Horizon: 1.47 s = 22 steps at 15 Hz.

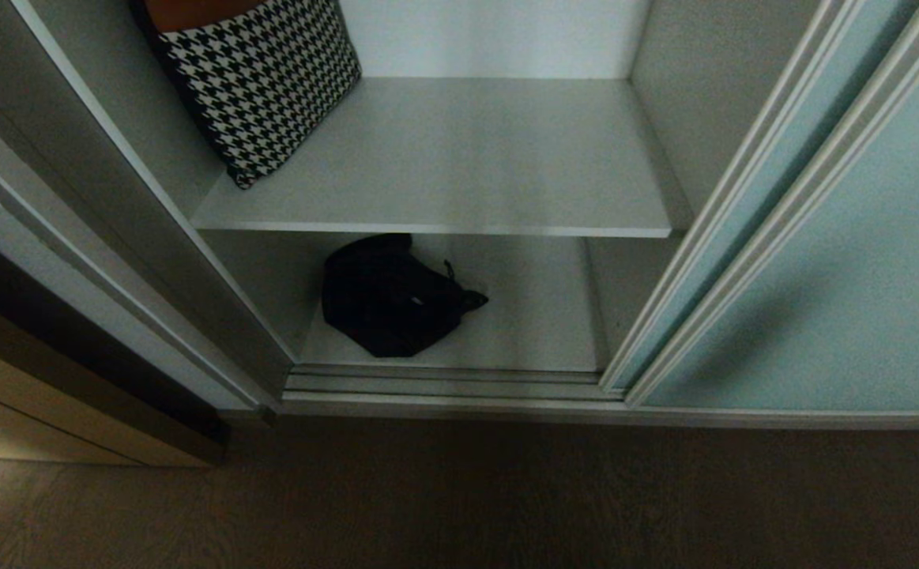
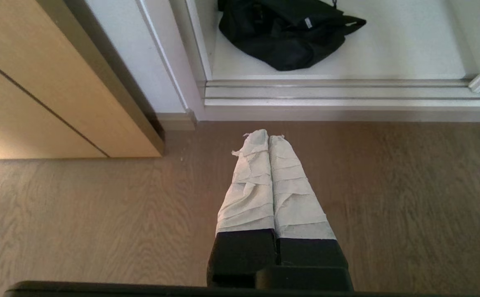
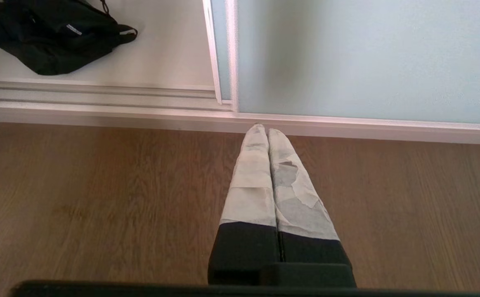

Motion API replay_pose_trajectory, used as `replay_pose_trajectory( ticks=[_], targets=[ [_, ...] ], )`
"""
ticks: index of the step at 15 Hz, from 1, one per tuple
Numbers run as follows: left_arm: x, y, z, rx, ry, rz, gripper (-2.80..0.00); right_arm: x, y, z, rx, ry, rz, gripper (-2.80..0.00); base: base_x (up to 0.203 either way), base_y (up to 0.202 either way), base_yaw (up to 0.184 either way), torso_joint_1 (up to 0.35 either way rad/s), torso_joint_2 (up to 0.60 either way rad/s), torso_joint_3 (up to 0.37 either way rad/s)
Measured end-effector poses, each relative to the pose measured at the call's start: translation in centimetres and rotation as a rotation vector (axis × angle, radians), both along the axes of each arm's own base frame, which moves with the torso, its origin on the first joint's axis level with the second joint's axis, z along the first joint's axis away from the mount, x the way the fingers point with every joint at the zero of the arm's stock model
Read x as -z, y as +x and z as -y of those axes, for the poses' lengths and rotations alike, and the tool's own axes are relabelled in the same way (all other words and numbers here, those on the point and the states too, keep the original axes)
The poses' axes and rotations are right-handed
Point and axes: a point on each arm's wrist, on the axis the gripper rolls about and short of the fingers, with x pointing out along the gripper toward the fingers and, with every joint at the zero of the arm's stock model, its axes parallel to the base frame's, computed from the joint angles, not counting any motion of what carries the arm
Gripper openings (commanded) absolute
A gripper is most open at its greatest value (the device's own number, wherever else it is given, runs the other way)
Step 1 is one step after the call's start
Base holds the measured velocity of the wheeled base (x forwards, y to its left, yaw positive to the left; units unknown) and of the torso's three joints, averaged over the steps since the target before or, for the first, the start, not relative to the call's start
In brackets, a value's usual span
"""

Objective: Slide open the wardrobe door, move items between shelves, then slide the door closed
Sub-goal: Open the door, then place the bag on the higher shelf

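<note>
Head view gives me the wardrobe bay standing open: the door [image 1: 838, 261] is slid off to 3 o'clock, its silver frame edge running up from the floor track [image 1: 443, 383]. So the opening step looks done. On the upper shelf [image 1: 459, 158] I see only a houndstooth cushion [image 1: 257, 79] leaning at 11 o'clock. On the lower shelf [image 1: 538, 316], a black bag [image 1: 388, 296] lies slumped just behind the track, at about 7 o'clock of that board. I find one bag only; a second one shows nowhere in my views.

Neither arm appears in the head view. My left hand [image 2: 268, 134] hangs over the wooden floor [image 2: 99, 214], its taped fingers [image 2: 250, 189] pressed together and holding nothing, pointing toward the track with the bag beyond at 12 o'clock. My right hand [image 3: 264, 128] is the same, fingers together and empty, its tips near the bottom rail of the door.

My reading: whether the bag's spot on the lower shelf is its start or its finish I cannot tell. The door is not yet closed.
</note>
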Motion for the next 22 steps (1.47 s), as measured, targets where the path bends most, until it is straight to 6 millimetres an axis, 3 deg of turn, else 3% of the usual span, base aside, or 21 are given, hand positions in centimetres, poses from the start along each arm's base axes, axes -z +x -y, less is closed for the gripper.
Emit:
replay_pose_trajectory(
  ticks=[22],
  targets=[
    [0.03, 0.01, -0.02, -0.008, -0.019, 0.009, -2.8, 0.0, 0.0, 0.0, 0.0, 0.0, 0.0, -2.8, 0.0, 0.0, 0.0, 0.0, 0.0, 0.0]
  ],
)
